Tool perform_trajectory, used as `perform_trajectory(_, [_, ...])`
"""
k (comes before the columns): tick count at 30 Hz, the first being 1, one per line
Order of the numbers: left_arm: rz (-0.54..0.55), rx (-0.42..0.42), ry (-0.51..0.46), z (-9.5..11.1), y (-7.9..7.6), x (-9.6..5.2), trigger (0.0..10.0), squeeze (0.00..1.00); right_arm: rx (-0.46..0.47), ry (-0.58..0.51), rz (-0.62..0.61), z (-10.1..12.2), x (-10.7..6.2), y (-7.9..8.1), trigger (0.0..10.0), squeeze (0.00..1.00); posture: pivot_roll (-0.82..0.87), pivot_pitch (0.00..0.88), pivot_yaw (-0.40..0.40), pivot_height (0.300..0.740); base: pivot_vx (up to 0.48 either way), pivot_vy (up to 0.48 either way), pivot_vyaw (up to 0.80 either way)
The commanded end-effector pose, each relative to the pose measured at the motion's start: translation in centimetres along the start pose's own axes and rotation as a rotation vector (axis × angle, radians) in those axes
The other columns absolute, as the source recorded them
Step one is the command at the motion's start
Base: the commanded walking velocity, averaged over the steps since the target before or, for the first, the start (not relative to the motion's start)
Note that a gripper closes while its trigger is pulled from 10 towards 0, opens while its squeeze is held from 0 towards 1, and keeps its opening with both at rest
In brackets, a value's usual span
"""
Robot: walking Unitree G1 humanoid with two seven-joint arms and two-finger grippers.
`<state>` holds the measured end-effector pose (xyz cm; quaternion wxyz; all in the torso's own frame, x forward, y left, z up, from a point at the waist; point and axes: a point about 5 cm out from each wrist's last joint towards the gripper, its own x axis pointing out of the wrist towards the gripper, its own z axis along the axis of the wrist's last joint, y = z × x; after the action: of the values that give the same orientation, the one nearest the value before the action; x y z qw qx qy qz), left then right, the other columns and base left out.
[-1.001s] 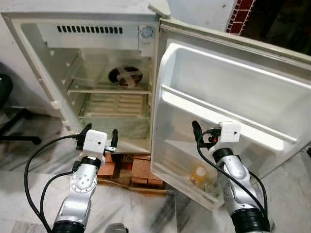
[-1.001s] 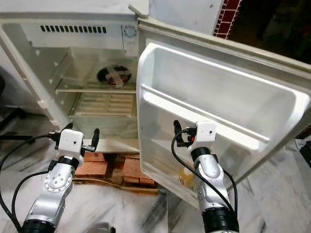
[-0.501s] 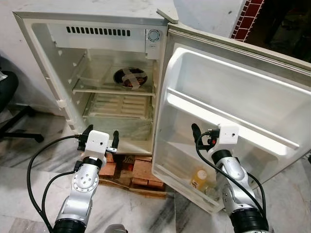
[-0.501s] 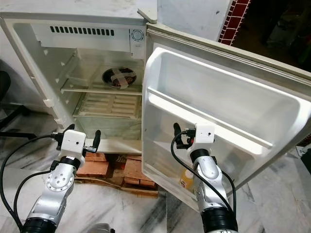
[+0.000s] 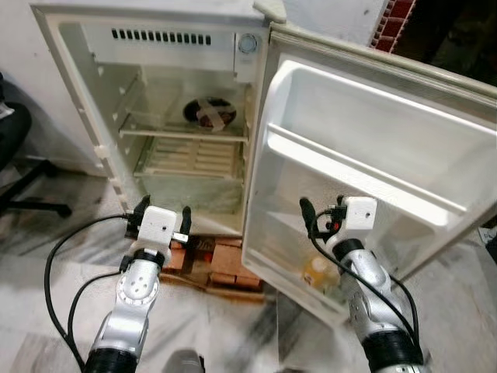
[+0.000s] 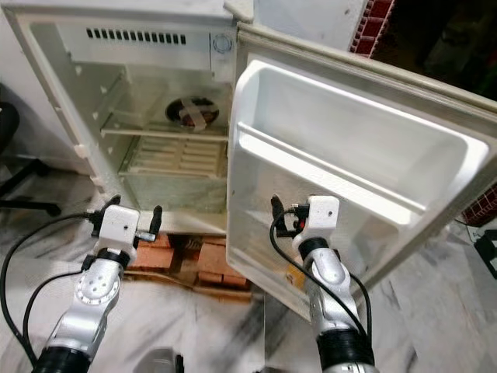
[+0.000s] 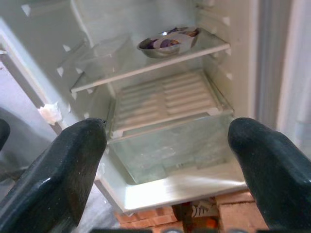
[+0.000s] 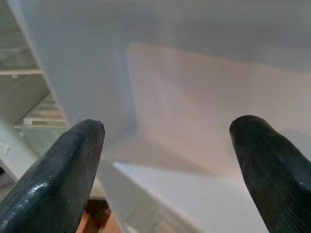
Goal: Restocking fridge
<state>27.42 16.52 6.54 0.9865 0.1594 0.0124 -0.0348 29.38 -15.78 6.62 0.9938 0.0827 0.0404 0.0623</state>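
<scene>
The small white fridge [image 5: 101,148] stands open, its door [image 5: 388,148] swung out to the right. A metal bowl [image 5: 210,113] with taped-over contents sits on the glass shelf [image 7: 146,65]; the slatted crisper cover [image 7: 165,97] lies below it. A yellow bottle [image 5: 317,273] stands in the door's bottom rack. My left gripper [image 5: 163,211] is open, low in front of the fridge's bottom edge, holding nothing. My right gripper [image 5: 322,219] is open and empty too, close to the inner door panel [image 8: 194,97], just above the bottle.
Red bricks [image 5: 225,260] prop the fridge off the marble floor [image 5: 46,272]. A black chair base [image 5: 23,194] stands at the left. A brick pillar [image 5: 392,15] rises behind the door. Black cables loop beside both arms.
The whole picture has shifted, so the camera moved. Both grippers keep the same open pose before the fridge and the door.
</scene>
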Motion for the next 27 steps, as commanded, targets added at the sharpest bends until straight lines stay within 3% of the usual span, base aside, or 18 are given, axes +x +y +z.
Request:
perform_trajectory(1, [-0.009,0.005,0.015,-0.4,-0.3,-0.2,10.0,0.0,0.004,-0.021,-0.009,0.4,-0.1,-0.5,10.0,0.0,0.04,0.0,-0.053,0.74,-0.322,0.0,0.0])
perform_trajectory(7, [-0.017,0.009,0.02,-0.5,-0.4,-0.2,10.0,0.0,-0.029,-0.053,-0.011,1.2,0.1,-1.0,10.0,0.0,0.04,0.0,-0.053,0.74,-0.319,0.0,0.0])
perform_trajectory(16, [-0.022,0.027,0.015,-0.6,-0.2,-0.4,10.0,0.0,-0.026,-0.06,0.004,1.1,0.3,-0.3,10.0,0.0,0.04,0.0,-0.043,0.74,-0.306,0.0,0.0])
perform_trajectory(22, [-0.008,0.023,-0.005,-0.1,0.4,-0.5,10.0,0.0,-0.036,-0.081,-0.013,1.7,0.7,-0.5,10.0,0.0,0.04,0.0,-0.033,0.74,0.0,0.0,0.0])
perform_trajectory(27, [-0.074,0.018,-0.032,0.0,0.0,-0.6,10.0,0.0,-0.036,-0.089,-0.03,2.0,1.1,-0.8,10.0,0.0,0.03,0.0,-0.039,0.74,0.0,0.0,0.0])
